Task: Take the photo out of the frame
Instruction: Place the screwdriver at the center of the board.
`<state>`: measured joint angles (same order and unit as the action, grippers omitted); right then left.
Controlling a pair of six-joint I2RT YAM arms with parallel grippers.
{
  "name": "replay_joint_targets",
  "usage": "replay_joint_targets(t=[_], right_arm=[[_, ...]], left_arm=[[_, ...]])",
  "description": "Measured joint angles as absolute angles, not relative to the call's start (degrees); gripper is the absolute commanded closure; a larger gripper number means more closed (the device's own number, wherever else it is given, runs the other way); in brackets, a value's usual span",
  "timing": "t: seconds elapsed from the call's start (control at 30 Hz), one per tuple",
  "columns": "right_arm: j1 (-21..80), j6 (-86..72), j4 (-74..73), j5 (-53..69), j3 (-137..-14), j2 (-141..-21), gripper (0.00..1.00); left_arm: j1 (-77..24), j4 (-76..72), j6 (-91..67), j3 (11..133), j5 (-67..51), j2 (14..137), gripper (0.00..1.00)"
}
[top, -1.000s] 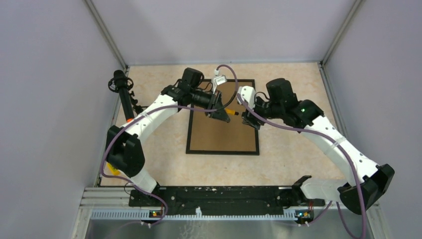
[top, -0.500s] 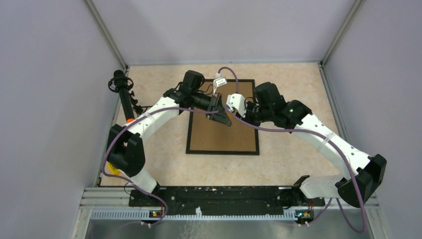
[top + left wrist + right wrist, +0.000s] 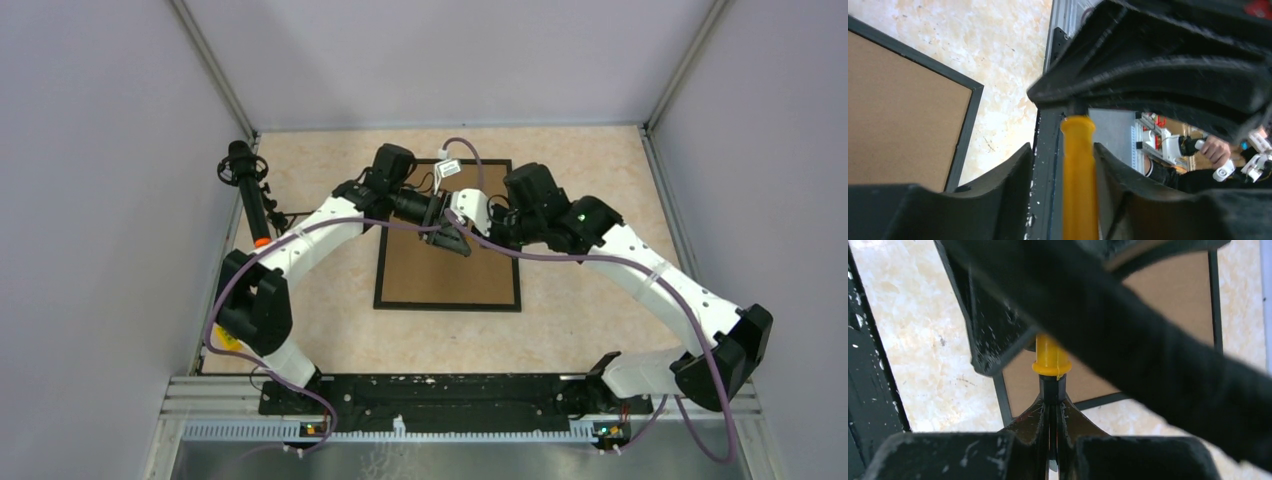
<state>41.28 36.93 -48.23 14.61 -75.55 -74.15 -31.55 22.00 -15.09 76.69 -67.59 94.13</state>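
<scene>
- Right claw (image 3: 1053, 401) clenched on the black stem of a yellow-handled tool (image 3: 1050, 357), fingers pressed together just short of the handle's collar.
- Left claw (image 3: 1062, 150) set around the yellow handle, fingers parted with a gap on one side: released, by the look, not gripping.
- Both claws nose to nose above the 12 o'clock half of the frame (image 3: 447, 306), with the tool's long axis roughly 9 to 3 o'clock between them, held above the board.
- Frame flat and back-up at the middle of the tabletop (image 3: 590, 190), long axis 12 to 6 o'clock, brown backing board (image 3: 450, 275) in place.
- No sight of the photo; judged to lie under that board, directly below the claws and on toward 6 o'clock.
- Neither arm clearly nearer; right one likely to bring the tool down to the frame's edge.
- Pale marbled surface; grey walls on three sides, black stand (image 3: 245, 180) at 9 o'clock, black rail (image 3: 440, 393) at 6 o'clock.
</scene>
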Motion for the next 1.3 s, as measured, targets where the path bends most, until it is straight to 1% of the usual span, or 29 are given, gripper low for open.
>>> replay_joint_targets(t=[0.1,0.2,0.3,0.37,0.5,0.63,0.73,0.87,0.97,1.07,1.13,1.2,1.23,1.27,1.3], right_arm=[[42.3,37.1,-46.6,15.2,-75.4,-74.0,1.0],[42.7,38.3,-46.1,15.3,-75.3,-73.7,1.0],[42.6,40.4,-45.1,14.3,-73.5,-72.6,1.0],[42.6,42.4,-45.7,13.9,-71.9,-71.6,1.0],[43.8,47.1,-47.9,11.9,-70.9,-70.2,1.0],[49.3,52.7,-48.5,7.6,-70.0,-69.4,1.0],[54.2,56.4,-49.5,3.9,-68.7,-69.1,1.0],[57.7,59.5,-51.8,0.4,-68.2,-69.1,1.0],[59.3,60.9,-52.8,-2.2,-67.5,-69.1,1.0],[60.0,61.6,-52.5,-4.4,-67.5,-69.1,1.0],[60.4,62.0,-52.1,-5.6,-67.4,-69.1,1.0],[60.9,62.4,-51.7,-6.4,-67.0,-69.0,1.0],[61.1,62.7,-51.5,-6.7,-66.7,-69.0,0.98],[61.3,62.9,-51.5,-7.3,-66.5,-69.0,0.88],[61.3,63.0,-51.3,-7.6,-66.2,-69.0,0.74]], left_arm=[[-30.8,22.2,-14.4,76.7,-65.2,93.5,0.25],[-27.7,23.9,-11.2,77.2,-63.5,92.2,0.13],[-24.1,28.2,-4.9,79.7,-62.0,90.8,0.06],[-22.6,31.6,0.4,82.0,-60.6,90.2,0.07],[-22.3,39.8,8.5,87.2,-60.9,90.8,0.15],[-26.0,47.4,13.4,90.2,-62.4,94.6,0.22],[-29.8,52.4,15.6,90.4,-62.5,98.7,0.23],[-34.7,57.8,18.2,90.5,-62.3,102.3,0.26],[-37.5,61.1,20.0,90.7,-62.5,103.0,0.36],[-39.2,63.4,21.1,90.7,-64.1,104.0,0.43],[-39.4,64.7,21.6,90.7,-66.0,105.2,0.55],[-39.2,65.2,21.8,90.7,-67.0,106.1,0.72],[-39.1,65.4,22.2,90.7,-67.8,106.5,0.8],[-39.0,65.9,22.2,90.7,-68.4,106.8,0.88],[-39.0,66.3,22.7,90.8,-69.2,107.0,0.94]])
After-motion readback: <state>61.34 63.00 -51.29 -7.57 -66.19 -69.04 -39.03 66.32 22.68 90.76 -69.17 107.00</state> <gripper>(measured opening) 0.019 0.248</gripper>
